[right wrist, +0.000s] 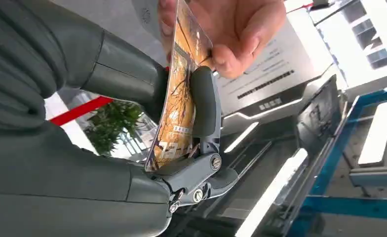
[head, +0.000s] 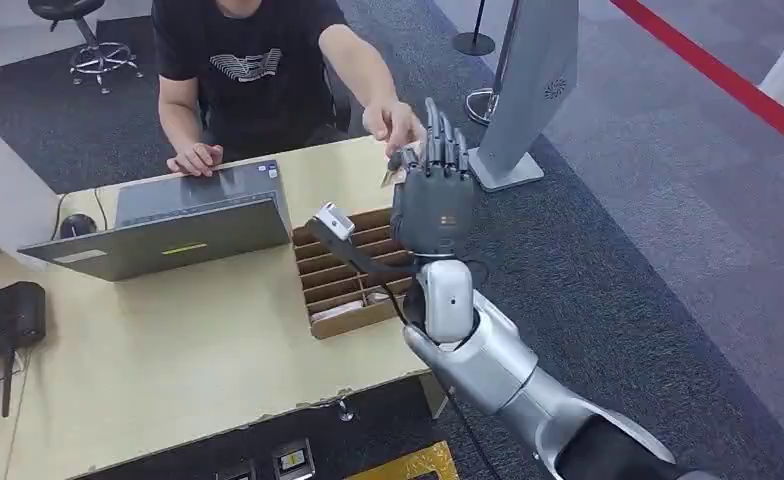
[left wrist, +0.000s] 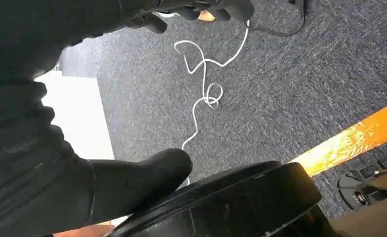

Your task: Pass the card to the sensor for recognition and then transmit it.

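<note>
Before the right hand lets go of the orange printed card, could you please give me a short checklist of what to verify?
1. Orange printed card pinched between the right hand's thumb and a finger: ok.
2. Person's hand has hold of the card's far end: ok.
3. Card scanned by the sensor beforehand: cannot tell.
4. Brown slotted cardboard tray on the table is apart from the raised hand: ok.
5. Left hand hangs near the floor, holding nothing: ok.
</note>
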Controlling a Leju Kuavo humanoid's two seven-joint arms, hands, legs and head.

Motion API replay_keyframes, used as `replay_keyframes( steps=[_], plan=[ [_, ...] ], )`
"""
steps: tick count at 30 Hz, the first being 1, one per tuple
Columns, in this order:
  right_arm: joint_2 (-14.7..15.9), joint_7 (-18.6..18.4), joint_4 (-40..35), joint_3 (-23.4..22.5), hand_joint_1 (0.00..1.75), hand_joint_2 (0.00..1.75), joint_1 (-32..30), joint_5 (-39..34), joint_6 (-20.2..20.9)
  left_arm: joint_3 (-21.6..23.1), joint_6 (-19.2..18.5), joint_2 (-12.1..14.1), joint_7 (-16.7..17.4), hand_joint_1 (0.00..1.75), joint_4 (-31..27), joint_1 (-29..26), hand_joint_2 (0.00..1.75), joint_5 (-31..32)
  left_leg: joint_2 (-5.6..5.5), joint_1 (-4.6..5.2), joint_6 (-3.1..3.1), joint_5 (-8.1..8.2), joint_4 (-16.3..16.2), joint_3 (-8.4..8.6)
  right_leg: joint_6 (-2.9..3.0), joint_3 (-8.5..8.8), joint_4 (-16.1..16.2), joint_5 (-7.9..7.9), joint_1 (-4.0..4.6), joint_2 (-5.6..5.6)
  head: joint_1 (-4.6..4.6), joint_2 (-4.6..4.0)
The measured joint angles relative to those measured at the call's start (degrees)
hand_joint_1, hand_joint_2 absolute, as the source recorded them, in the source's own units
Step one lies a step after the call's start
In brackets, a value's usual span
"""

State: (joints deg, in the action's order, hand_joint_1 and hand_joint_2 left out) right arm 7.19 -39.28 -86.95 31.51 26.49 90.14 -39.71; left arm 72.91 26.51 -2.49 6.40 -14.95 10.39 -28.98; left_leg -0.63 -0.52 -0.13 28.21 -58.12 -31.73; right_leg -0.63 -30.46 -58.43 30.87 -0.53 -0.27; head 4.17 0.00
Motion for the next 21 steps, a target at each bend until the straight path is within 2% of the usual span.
replay_keyframes(
  steps=[11,12,13,21],
  plan=[
    [-0.2,0.7,5.2,5.2,1.75,1.75,2.2,0.0,0.0,0.2,0.1,0.0,0.0,0.00,0.0,0.0,1.75,0.0,0.00,0.01,0.00,0.00,0.0,0.00,0.00,-0.02,0.0,0.00,-0.01,0.00,0.00,0.00],
    [-0.2,0.8,5.4,5.4,0.30,1.75,2.2,0.0,0.0,0.2,0.1,0.0,0.0,0.00,0.0,0.0,1.75,0.0,0.00,0.01,0.00,0.00,0.0,-0.01,0.00,-0.02,0.0,0.00,-0.01,0.00,0.00,0.00],
    [-0.2,0.9,5.6,5.6,0.00,1.75,2.2,0.0,0.0,0.2,0.1,0.0,0.0,0.00,0.0,0.0,1.75,-0.2,0.00,0.01,0.00,0.00,0.0,-0.01,0.00,-0.02,0.0,0.00,-0.01,0.00,0.00,0.00],
    [-0.3,1.2,6.6,6.8,0.00,1.75,2.3,0.0,0.0,0.2,0.2,0.0,0.0,0.00,0.0,-0.1,1.75,-0.3,0.00,0.00,0.00,0.00,0.0,-0.01,0.00,-0.03,0.0,0.00,0.00,0.01,0.00,0.00]
  ],
)
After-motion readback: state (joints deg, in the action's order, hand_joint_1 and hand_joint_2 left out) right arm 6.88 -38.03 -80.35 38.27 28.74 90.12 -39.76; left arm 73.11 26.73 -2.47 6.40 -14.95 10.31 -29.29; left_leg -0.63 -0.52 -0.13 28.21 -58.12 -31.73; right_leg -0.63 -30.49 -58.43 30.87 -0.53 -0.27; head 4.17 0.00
